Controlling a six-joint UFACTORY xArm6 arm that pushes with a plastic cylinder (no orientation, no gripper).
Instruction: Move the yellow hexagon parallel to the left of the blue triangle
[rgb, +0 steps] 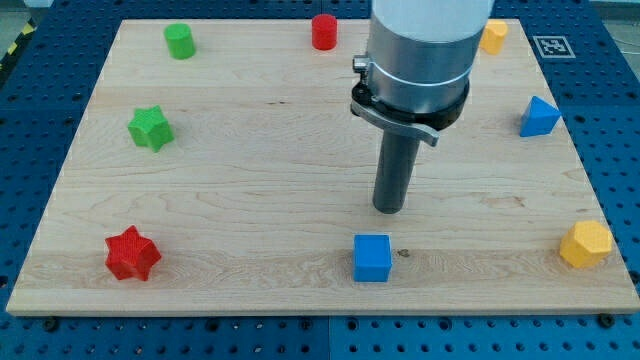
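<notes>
Your arm carries no claw, so there is nothing spread or pressed together to report: it ends in a straight dark rod, and my tip (389, 209) rests on the bare pale wooden board (250, 180) near its middle, touching no block. The small blue cube (371, 257) lies just below my tip and slightly toward the view's left, close to the board's bottom edge but apart from the rod. The yellow hexagon-shaped block (586, 244), the piece you are asked to move, sits at the view's bottom right corner of the board, well apart from my tip. The blue triangle-like block (539, 116) stands near the right edge, above the yellow hexagon and to the right of the arm's grey cylindrical body (420, 50). A second small yellow block (493, 36) shows at the view's top right, partly hidden behind that grey body, so you cannot tell its shape for certain. Along the top edge you see a red cylinder (324, 31) near the centre and a green cylinder (180, 41) farther left. A green star-shaped block (150, 128) lies at the left side of the board, and a red star-shaped block (132, 253) sits at the bottom left. You have no trays, bowls or other containers here; every block rests directly on the wood, each one separate from the others. The board itself lies on a blue perforated table (40, 120), and a small black-and-white marker tag (553, 46) is visible beside the board's top right corner.
</notes>
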